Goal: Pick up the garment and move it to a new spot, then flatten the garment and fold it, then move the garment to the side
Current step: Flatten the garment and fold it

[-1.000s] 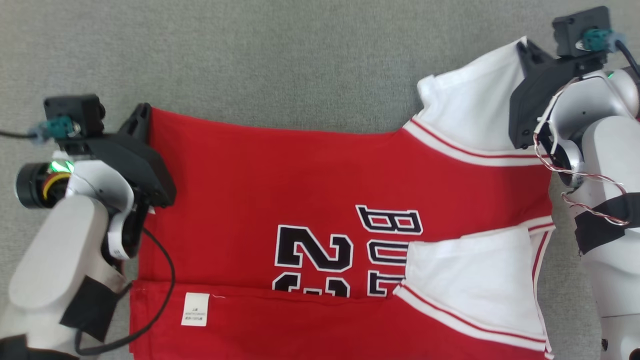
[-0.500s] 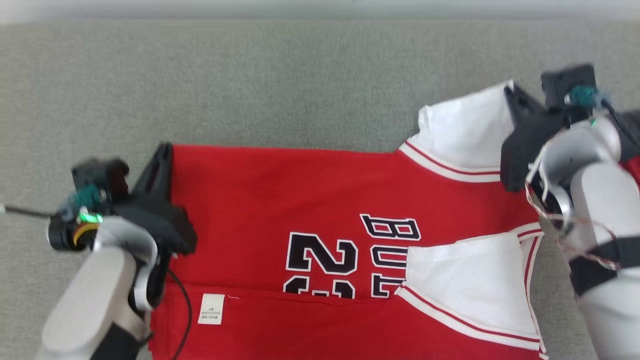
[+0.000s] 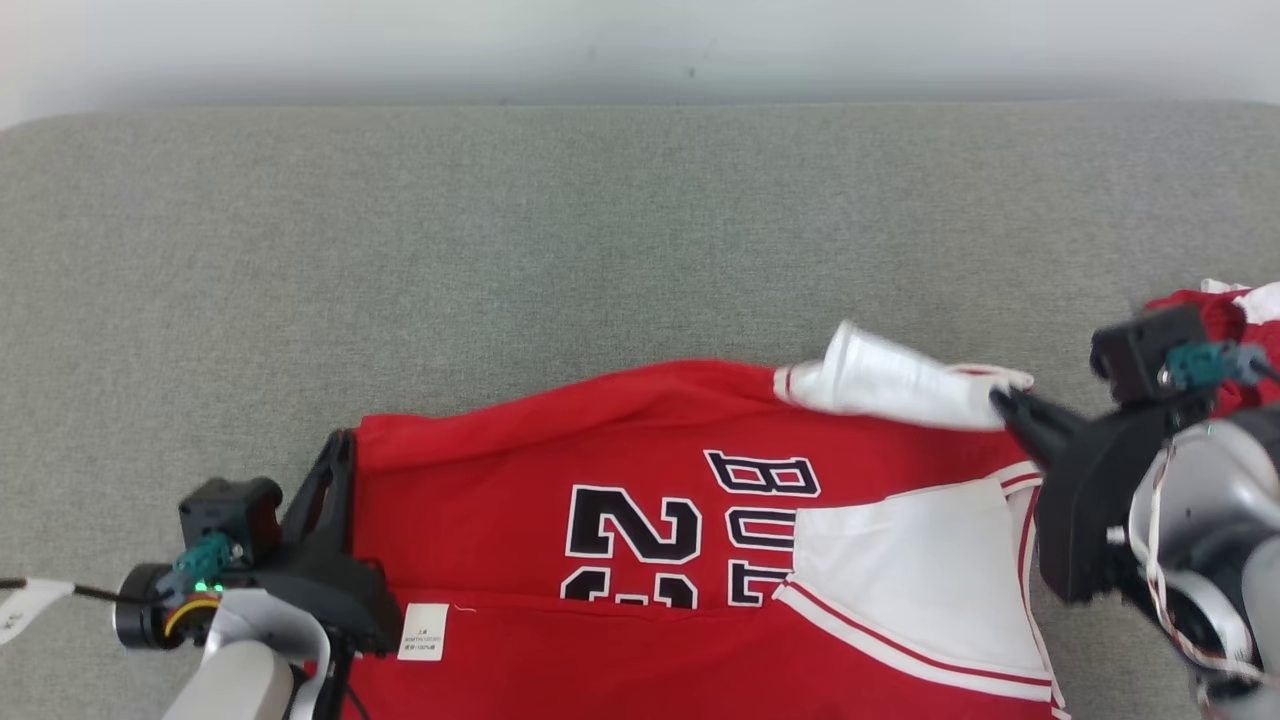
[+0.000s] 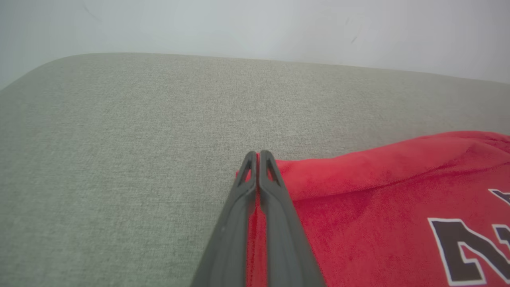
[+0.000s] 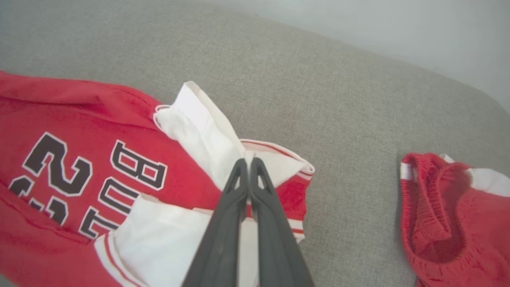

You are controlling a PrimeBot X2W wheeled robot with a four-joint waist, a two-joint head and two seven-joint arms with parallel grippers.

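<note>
Red basketball jersey (image 3: 520,470), soft napped knit with black block lettering, lies part-folded on grey woven upholstery (image 3: 500,250); pale wall (image 3: 640,50) behind. The left gripper (image 4: 258,155) has its fingers pressed together on the red corner; the right gripper (image 5: 248,161) likewise pinches the white sleeve (image 5: 199,119). Red shorts (image 5: 450,207) lie apart.

The jersey (image 3: 650,450) lies on the cushion (image 3: 600,230) between the two grippers. The left gripper (image 3: 343,440) has the jersey's corner pinched between its fingers, with the cloth spreading to its right and bare cushion ahead and to its left. The right gripper (image 3: 1002,400) pinches a sleeve (image 3: 900,385) that runs ahead and to its left. To its right lie shorts (image 5: 450,215), apart from the jersey.
</note>
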